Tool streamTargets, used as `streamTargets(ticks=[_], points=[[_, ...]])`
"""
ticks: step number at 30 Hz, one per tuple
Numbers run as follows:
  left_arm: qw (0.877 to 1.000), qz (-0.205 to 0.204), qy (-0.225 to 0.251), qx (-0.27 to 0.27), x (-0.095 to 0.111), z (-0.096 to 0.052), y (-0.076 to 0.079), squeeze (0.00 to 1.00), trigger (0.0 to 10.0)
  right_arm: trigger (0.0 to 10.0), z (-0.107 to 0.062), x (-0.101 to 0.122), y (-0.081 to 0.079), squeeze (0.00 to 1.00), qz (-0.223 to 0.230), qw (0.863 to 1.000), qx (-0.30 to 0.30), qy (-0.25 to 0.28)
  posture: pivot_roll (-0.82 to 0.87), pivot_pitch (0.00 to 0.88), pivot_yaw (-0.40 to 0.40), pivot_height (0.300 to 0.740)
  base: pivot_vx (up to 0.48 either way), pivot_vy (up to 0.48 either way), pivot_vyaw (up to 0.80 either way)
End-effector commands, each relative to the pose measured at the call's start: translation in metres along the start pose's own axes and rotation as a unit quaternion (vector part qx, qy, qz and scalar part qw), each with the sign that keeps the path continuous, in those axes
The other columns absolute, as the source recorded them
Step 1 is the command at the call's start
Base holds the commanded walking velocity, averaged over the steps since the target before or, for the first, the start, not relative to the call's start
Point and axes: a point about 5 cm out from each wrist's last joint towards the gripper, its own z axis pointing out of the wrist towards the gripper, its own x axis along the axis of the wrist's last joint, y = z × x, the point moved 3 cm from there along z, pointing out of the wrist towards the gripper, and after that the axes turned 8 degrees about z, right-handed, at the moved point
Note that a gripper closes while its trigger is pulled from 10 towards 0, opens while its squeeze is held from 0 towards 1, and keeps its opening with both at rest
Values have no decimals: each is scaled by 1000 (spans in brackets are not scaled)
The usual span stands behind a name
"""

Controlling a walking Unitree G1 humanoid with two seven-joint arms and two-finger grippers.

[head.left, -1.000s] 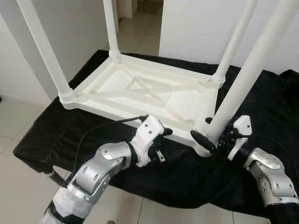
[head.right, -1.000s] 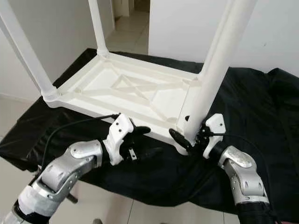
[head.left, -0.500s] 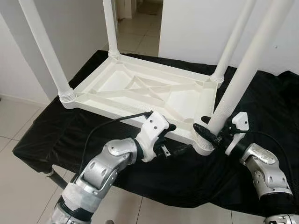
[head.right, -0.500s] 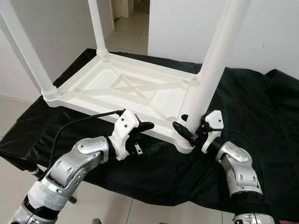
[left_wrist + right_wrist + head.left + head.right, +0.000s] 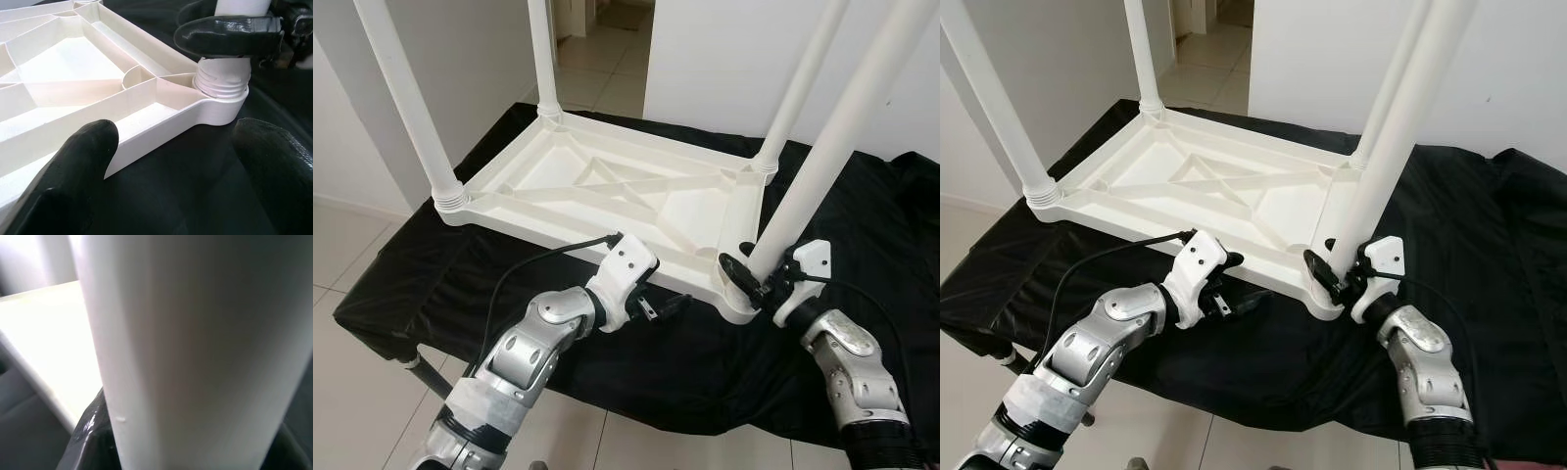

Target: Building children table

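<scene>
A white plastic children's table [image 5: 607, 186] lies upside down on a black cloth [image 5: 431, 284], its legs pointing up. My right gripper [image 5: 754, 279] is shut on the near right leg [image 5: 832, 157], just above its threaded socket [image 5: 220, 83]. The leg [image 5: 195, 347] appears close up in the right wrist view. My left gripper [image 5: 671, 304] is open at the table's front rim, left of that corner. One finger [image 5: 73, 171] is over the rim and the other finger [image 5: 274, 161] is above the cloth.
The other legs stand at the far right [image 5: 798, 88], the far left [image 5: 543, 59] and the near left corner [image 5: 406, 108]. The cloth covers a low surface with tiled floor [image 5: 352, 255] around it. White walls and a doorway [image 5: 602, 39] lie behind.
My left gripper has dropped lower along the table's front rim and points toward the near right corner. The right gripper keeps its hold on the leg.
</scene>
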Motion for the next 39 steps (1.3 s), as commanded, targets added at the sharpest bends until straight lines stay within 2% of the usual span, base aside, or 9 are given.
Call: streamTargets(ticks=[1,19,20,21,23,35,36,38,39], points=[[998,6,-5,58,1,2,-11,0,10000,10000,-5,-8,4,0,8,998,-58,-10,-71,0,-46,740,0,0,0],[994,33,25,101,12,1,-27,0,10000,10000,-8,-19,-39,0,86,959,-266,41,-57,0,-29,740,0,0,0],[994,21,28,100,11,-1,-28,0,10000,10000,-6,-17,-43,263,87,962,-256,45,-60,0,-25,740,0,0,0],[994,21,28,100,11,-1,-28,0,10000,10000,-6,-17,-43,263,87,962,-256,45,-60,0,-25,740,0,0,0],[995,6,31,98,10,-4,-27,0,10000,10000,-4,-15,-49,1000,91,966,-235,49,-61,0,-24,740,0,0,0],[996,-10,59,60,15,-10,-20,0,10000,10000,-8,-4,-46,1000,70,976,-195,64,-59,0,-28,740,0,0,0],[996,-3,57,69,16,-10,-22,0,10000,10000,-9,-4,-43,831,55,979,-187,59,-60,0,-28,740,0,0,0],[996,3,56,74,16,-10,-23,0,10000,10000,-9,-4,-41,831,45,981,-181,56,-64,0,-25,740,0,0,0],[995,15,55,81,16,-11,-24,0,10000,10000,-10,-6,-38,416,26,985,-166,49,-70,0,-20,740,0,0,0]])
